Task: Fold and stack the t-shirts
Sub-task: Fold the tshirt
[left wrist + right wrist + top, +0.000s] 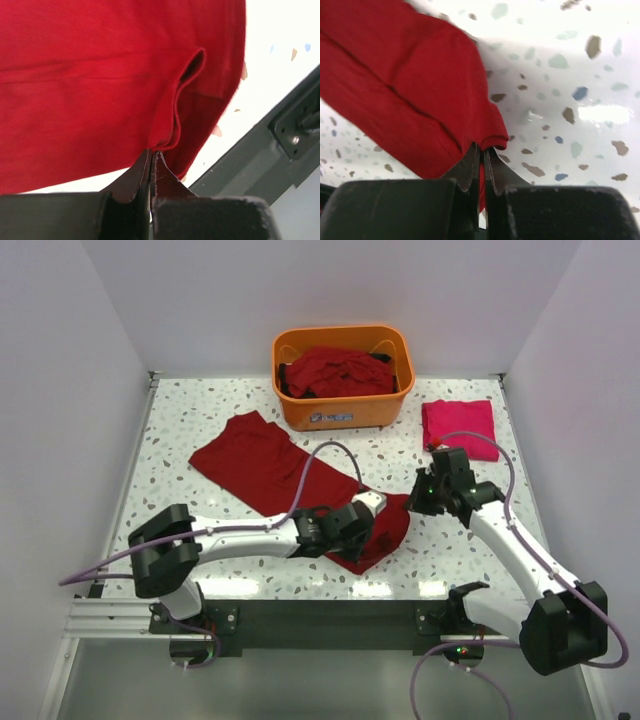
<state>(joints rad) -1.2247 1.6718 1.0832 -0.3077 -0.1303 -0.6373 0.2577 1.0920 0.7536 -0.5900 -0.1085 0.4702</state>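
Note:
A dark red t-shirt lies spread across the middle of the speckled table, running from the far left toward the near edge. My left gripper is shut on its near corner; the left wrist view shows the red cloth pinched between the fingertips. My right gripper is shut on the shirt's right corner; in the right wrist view the hem is caught between the jaws. A folded pinkish-red t-shirt lies at the far right. More dark red t-shirts fill the tub.
An orange plastic tub stands at the back centre of the table. White walls close in both sides and the back. The table's dark front rail runs just beside the left gripper.

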